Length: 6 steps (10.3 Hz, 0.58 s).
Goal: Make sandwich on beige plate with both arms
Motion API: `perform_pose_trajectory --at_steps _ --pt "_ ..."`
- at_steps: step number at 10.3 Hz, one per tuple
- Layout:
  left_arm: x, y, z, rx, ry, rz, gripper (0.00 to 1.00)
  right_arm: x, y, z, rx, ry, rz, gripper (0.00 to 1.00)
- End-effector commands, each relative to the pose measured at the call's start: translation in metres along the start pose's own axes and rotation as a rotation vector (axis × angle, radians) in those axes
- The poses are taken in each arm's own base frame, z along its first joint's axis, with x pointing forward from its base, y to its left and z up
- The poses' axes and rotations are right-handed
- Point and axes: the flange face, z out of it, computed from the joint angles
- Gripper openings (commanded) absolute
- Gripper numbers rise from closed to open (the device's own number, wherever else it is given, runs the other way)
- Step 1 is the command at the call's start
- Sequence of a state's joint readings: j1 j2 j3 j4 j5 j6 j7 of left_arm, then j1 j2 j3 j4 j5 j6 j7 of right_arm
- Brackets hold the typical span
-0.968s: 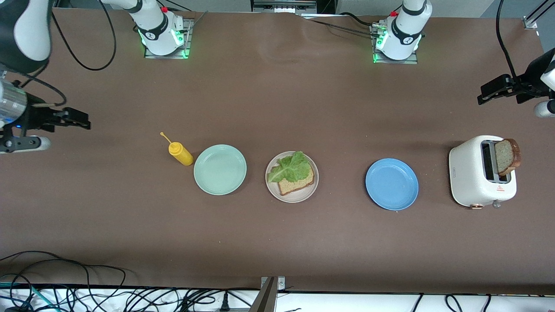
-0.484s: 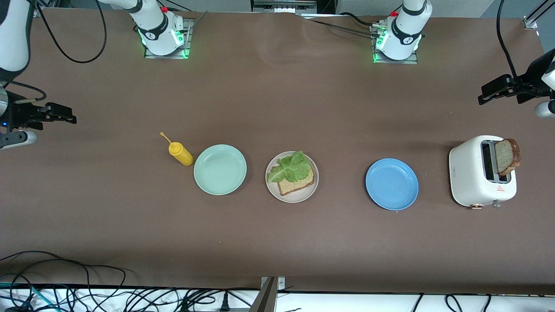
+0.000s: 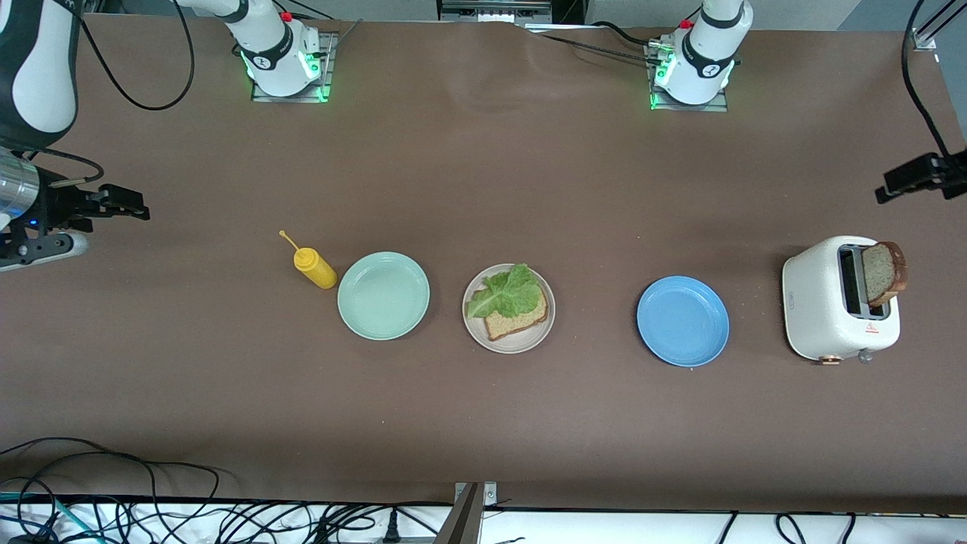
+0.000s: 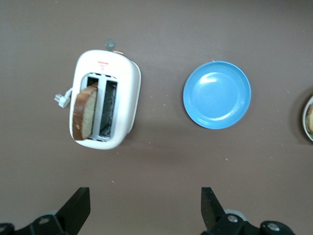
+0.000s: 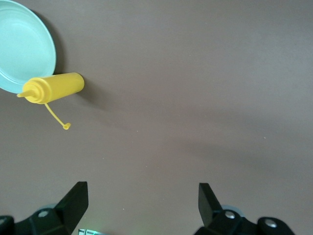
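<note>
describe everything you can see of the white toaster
The white two-slot toaster has a rounded, faintly speckled, matte body that looks like plastic or enamel. It stands upright on the brown table at the left arm's end, beside the round blue plate. One brown bread slice with dark crust sticks up from one slot; the other slot is empty. A coppery knob and a small lever show at its lower end, and a white plug lies beside it.

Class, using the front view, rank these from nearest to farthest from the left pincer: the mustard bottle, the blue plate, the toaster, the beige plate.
Left pincer hangs open over the left arm's table end.
1. Toaster, at that end.
2. Blue plate, beside the toaster.
3. Beige plate, mid-table.
4. Mustard bottle, toward the right arm's end.
</note>
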<state>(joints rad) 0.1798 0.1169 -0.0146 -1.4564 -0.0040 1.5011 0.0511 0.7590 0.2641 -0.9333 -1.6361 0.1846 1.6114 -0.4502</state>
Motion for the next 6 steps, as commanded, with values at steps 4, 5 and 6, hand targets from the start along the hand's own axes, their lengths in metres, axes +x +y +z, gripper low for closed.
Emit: perform_pose_trajectory --at_steps 4,5,6 --pt "0.023 -0.048 0.024 0.03 0.015 -0.002 1.0 -0.006 -0.003 -0.001 0.017 0.002 -0.019 1.0" --pt "0.024 -0.048 0.025 0.03 0.012 -0.002 1.0 -0.006 -0.005 0.0 0.02 -0.008 -0.02 1.0" --pt "0.025 -0.048 0.026 0.03 0.011 -0.002 1.0 -0.006 -0.005 0.001 0.022 -0.01 -0.02 1.0"
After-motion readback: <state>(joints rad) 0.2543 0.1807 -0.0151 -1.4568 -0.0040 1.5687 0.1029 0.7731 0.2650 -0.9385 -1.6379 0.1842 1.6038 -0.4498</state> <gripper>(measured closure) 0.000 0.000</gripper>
